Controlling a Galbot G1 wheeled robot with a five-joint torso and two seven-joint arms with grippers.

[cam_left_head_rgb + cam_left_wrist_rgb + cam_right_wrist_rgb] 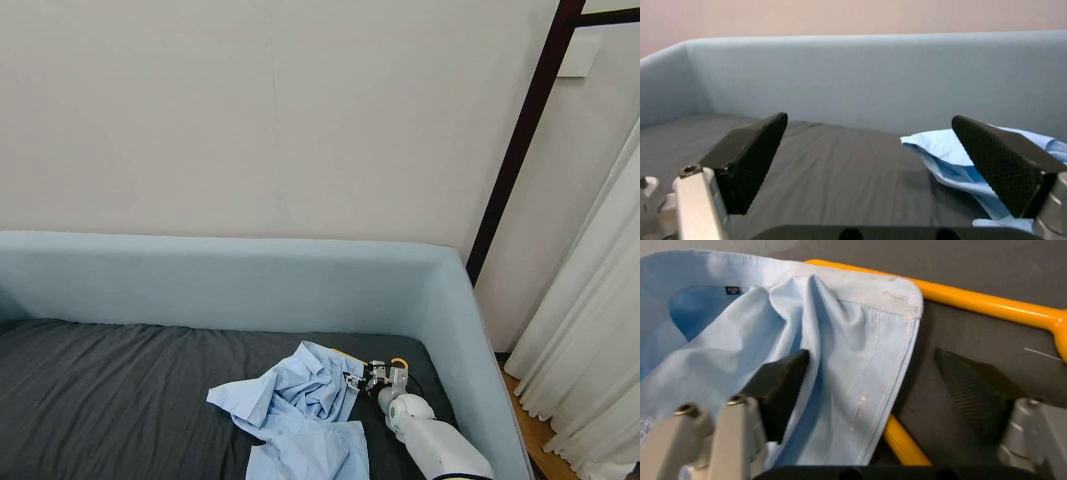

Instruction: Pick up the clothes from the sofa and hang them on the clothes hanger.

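Note:
A crumpled light blue shirt (pixel 300 405) lies on the sofa's dark seat (pixel 110 400), toward its right end. An orange hanger (pixel 987 305) lies partly under the shirt's collar (pixel 860 315); a bit of the orange hanger (pixel 398 361) shows by the shirt. My right gripper (pixel 362 381) is down at the shirt's right edge, open, with the collar and a hanger bar between its fingers (pixel 783 385). My left gripper (pixel 873 160) is open well above the seat, the blue shirt (pixel 960 155) ahead of one of its fingers, nothing held.
The sofa has a pale blue backrest (pixel 220 280) and a right armrest (pixel 470 350). Behind is a plain wall. A dark pole (pixel 520 140) leans up at the right, beside white curtains (pixel 590 340).

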